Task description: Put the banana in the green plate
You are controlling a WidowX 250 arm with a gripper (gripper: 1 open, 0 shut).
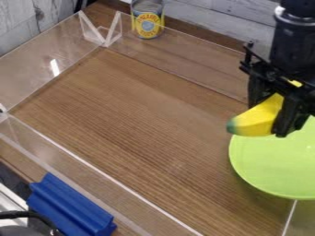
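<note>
The small yellow banana with a dark green tip hangs in the air, pinched between the black fingers of my gripper, which is shut on it and points straight down. It hovers over the far left rim of the lime-green plate, which lies at the right edge of the wooden table and is partly cut off by the frame. Nothing rests inside the visible part of the plate.
A yellow-labelled can stands at the back next to a clear plastic stand. Clear acrylic walls fence the wooden table. A blue object lies outside the front wall at the bottom left.
</note>
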